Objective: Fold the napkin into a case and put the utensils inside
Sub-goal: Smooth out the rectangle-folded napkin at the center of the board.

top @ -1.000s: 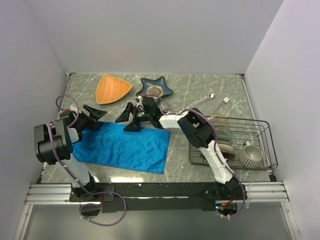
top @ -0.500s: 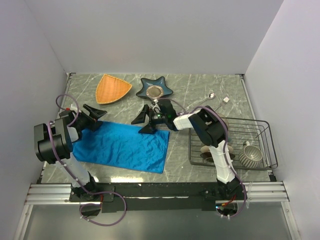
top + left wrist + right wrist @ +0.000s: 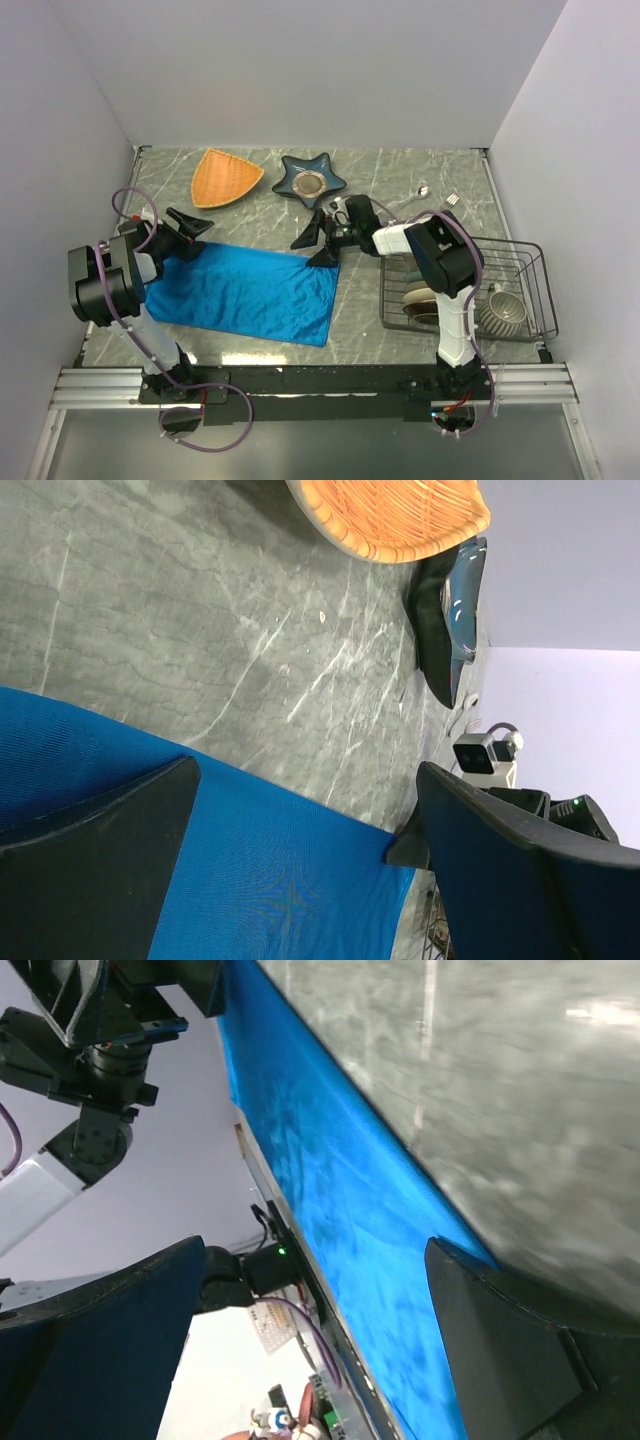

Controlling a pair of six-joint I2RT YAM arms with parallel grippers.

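Fold not yet begun: the bright blue shiny cloth napkin's (image 3: 250,290) far corners sit, seemingly, between the wide-spread jaws of the left gripper (image 3: 197,238) and the right gripper (image 3: 315,245); next, pinch both.

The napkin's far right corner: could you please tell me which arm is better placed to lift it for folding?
Right. The right gripper, open, hovers at that corner of the napkin; the left gripper sits at the far left corner.

Robot lab test cell: plain white walls (image 3: 300,70) boxing in marble-look table (image 3: 380,190), alu rail (image 3: 95,388) at front.
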